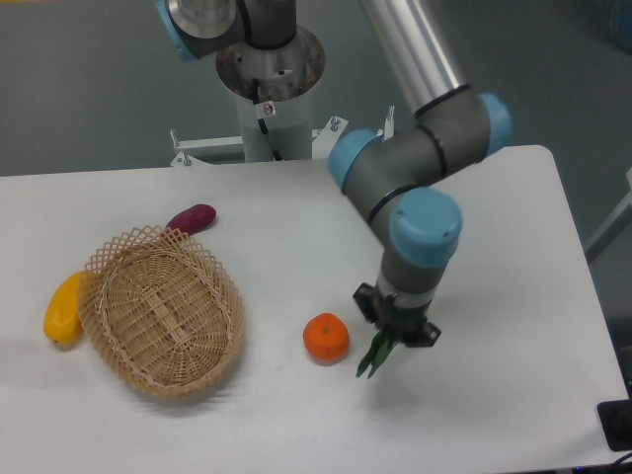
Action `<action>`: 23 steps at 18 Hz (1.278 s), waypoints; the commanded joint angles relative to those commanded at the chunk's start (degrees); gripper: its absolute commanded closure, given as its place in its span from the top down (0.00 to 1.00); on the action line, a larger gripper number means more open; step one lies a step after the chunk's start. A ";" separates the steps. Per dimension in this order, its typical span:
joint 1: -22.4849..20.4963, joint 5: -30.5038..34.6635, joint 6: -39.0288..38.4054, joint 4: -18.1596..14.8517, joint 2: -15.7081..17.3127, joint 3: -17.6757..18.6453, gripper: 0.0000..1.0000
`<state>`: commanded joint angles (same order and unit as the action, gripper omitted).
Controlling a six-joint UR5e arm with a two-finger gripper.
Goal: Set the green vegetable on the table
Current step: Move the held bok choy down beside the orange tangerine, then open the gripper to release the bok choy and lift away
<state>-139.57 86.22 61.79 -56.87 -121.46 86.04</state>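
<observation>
Nearest the camera, the green vegetable [376,355] hung edge-on from the claw [395,329], a thin dark sliver with its tip pointing down toward the white desk [513,395] just right of the orange [326,338]. The claw was clenched on the vegetable's upper end; whether the tip touched the desk or sat just above it could not be told.

The step in hand looked like the set-down itself. To do it well, the claw would need to come down until the leaf rested along the surface, then release without dragging it. The orange lay just beside the leaf, so the drop point was better kept to the bare patch on the right, or slightly toward the camera, to avoid nudging the fruit. A thin limp leaf would likely flop when released, so a low release seemed wiser than a drop from height.

Further left stood the wicker basket [163,312], with the yellow vegetable [61,309] against its outer side. Beyond the basket lay the purple vegetable [192,217], well apart from the work.

At the far edge rose the arm's white base column [271,99]. A small sticker showed on it, too small to read; no other writing or brand mark was legible.
</observation>
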 joint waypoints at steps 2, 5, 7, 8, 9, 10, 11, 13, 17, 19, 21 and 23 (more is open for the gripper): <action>0.09 0.00 0.08 0.09 0.00 0.00 0.27; 0.27 0.09 0.44 0.35 -0.09 0.00 0.48; 0.27 0.26 0.70 0.62 -0.09 0.00 0.77; 0.27 0.35 0.70 0.53 0.00 0.00 0.82; 0.27 0.44 0.70 0.62 0.00 0.00 0.95; 0.27 0.53 0.70 0.62 0.00 0.00 1.00; 0.27 0.53 0.70 0.62 0.08 0.00 1.00; 0.27 0.53 0.70 0.53 0.35 0.00 1.00; 0.18 0.44 0.88 0.44 0.96 -0.26 1.00; 0.09 0.53 0.79 0.09 1.49 -0.35 1.00; -0.34 0.53 0.88 0.00 2.54 -0.44 1.00; -2.36 0.27 0.96 -0.70 4.03 -0.70 1.00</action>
<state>-141.93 86.49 62.75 -57.56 -117.43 85.34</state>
